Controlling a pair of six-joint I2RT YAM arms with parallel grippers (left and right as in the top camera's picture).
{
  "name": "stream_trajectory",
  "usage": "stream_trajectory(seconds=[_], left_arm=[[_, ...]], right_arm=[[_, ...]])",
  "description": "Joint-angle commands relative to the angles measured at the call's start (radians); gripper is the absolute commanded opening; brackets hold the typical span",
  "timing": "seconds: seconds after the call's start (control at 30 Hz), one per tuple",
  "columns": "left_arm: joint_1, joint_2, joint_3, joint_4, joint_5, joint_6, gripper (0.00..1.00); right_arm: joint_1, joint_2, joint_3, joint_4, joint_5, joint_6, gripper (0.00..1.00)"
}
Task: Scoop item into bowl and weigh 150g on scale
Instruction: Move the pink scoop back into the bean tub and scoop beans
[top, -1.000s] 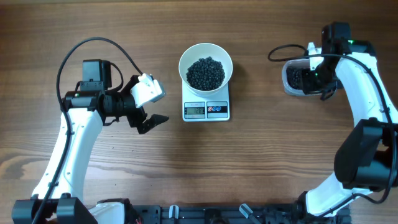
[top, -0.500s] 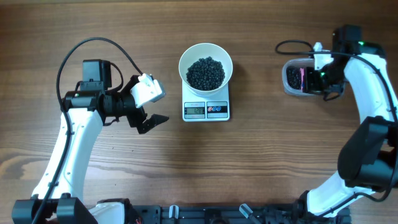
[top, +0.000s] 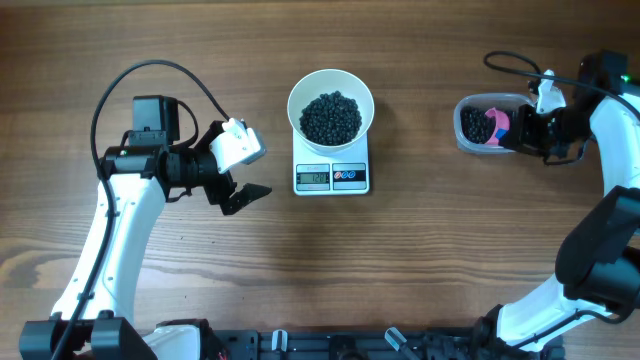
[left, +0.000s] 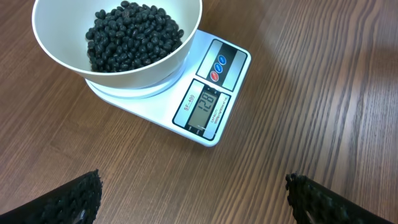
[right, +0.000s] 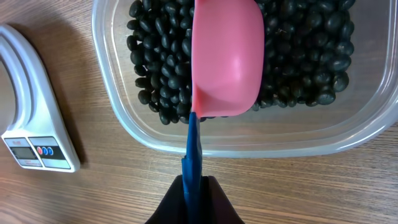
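Clamped tight on the blue handle (right: 192, 149) of a pink scoop (right: 227, 62), my right claw (right: 194, 200) holds it so the cup reaches straight ahead of my fingers, over the black beads (right: 155, 68) heaped in the clear tub (right: 115, 118). Off to that claw's left, clear of the tub, lies the white scale (left: 211, 93). My left claw (left: 196, 199) gapes wide with nothing between its fingers, hovering above the wooden table (left: 323, 93). Just ahead of it the scale carries the white bowl (left: 124, 78), part full of the same beads, its lit display facing my fingertips.
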Motion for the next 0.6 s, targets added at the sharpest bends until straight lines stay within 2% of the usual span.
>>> stream_trajectory(seconds=[0.0, 0.57], left_arm=[[0.003, 0.004, 0.006, -0.001, 0.005, -0.006, 1.00], [0.003, 0.004, 0.006, -0.001, 0.005, -0.006, 1.00]], right_arm=[[0.003, 0.025, 0.016, -0.006, -0.074, 0.003, 0.04], [0.047, 0.087, 0.016, -0.017, -0.088, 0.028, 0.04]])
